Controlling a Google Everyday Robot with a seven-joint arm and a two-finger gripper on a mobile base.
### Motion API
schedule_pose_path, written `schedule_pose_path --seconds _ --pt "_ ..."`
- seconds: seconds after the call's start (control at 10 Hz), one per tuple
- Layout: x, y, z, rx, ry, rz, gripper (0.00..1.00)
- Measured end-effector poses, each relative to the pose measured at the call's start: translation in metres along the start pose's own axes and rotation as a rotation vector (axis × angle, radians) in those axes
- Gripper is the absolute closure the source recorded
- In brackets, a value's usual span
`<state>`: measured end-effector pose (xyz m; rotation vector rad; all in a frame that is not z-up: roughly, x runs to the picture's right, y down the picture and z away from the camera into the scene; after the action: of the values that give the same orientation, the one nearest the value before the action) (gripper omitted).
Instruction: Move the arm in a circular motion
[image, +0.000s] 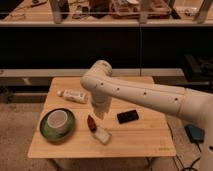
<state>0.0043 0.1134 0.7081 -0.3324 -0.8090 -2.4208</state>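
Arm reaching over the bench

The arm (145, 95) is stretching in from the right above the wooden bench (140, 140), its tool (100, 111) hanging downward just above a small red item (92, 123), near the green plate (46, 134).

We see the arm (150, 95) entering from the right edge of the frame as a thick cream-white tube, running leftward and slightly upward toward the centre. Small dark dots line its side. It ends in a rounded elbow (98, 75) just left of centre, in the upper middle of the frame. From the elbow a short segment turns straight down. The gripper (100, 111) hangs at the bottom of that segment, pointing downward near the middle of the frame, a short white stub tapering toward its lower end.
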Motion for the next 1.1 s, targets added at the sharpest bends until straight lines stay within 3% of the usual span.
schedule_pose_path --seconds 0.1,0.4,0.5,0.8,0.9,1.1 --pt "-0.008 0.008 0.002 0.012 0.006 -0.002 0.59" --pt "0.007 0.024 0.022 0.022 0.024 0.017 0.59" --pt "0.003 0.026 0.028 0.004 0.013 -0.016 0.59" --pt "-0.001 0.033 0.025 0.032 0.034 -0.019 0.59" --pt "0.008 0.039 0.025 0.033 0.038 0.016 0.59" --pt "0.020 0.051 0.028 0.039 0.031 0.014 0.59"
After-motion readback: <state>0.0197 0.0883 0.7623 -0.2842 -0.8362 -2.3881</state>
